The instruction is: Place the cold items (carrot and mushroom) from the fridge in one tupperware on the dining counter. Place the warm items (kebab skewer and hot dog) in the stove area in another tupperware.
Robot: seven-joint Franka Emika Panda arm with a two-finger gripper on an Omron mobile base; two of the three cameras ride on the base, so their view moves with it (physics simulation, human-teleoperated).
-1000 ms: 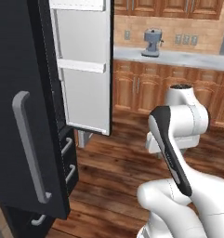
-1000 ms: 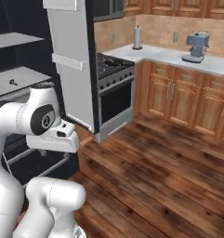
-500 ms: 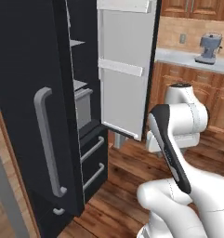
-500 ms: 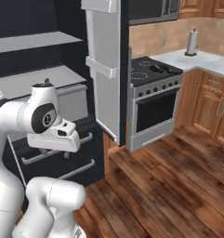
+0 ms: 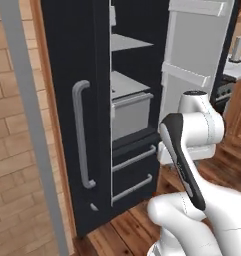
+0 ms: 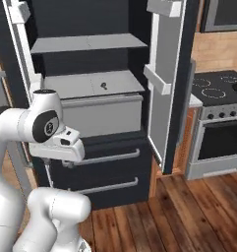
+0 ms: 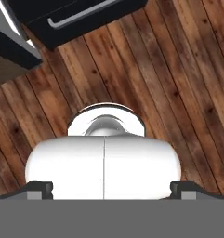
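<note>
The fridge [image 6: 90, 74] stands open straight ahead of the robot, its black front and long grey bar handle [image 5: 82, 135] at the left of the left base view and its open door [image 6: 164, 83], with white bins, swung out to the right. Inside are two pale grey shelves; on the lower shelf [image 6: 80, 86], above a grey drawer [image 6: 103, 115], lies a tiny dark thing [image 6: 104, 86] that may be the mushroom, too small to tell for sure. Two black drawers with grey bar pulls [image 6: 105, 157] sit below. To the right of the fridge is a stove [image 6: 218, 128] with black burners and an oven door, and the floor [image 6: 189, 211] is dark wood planks. The arm [image 5: 192, 145] is folded up close to the base, in front of the lower fridge drawers, its hand pointing down at the floor. In the hand view the gripper [image 7: 111, 188] looks down over wood planks and a drawer pull; its fingertips barely show at the bottom corners, far apart, so it stands wide open and has hold of nothing.
</note>
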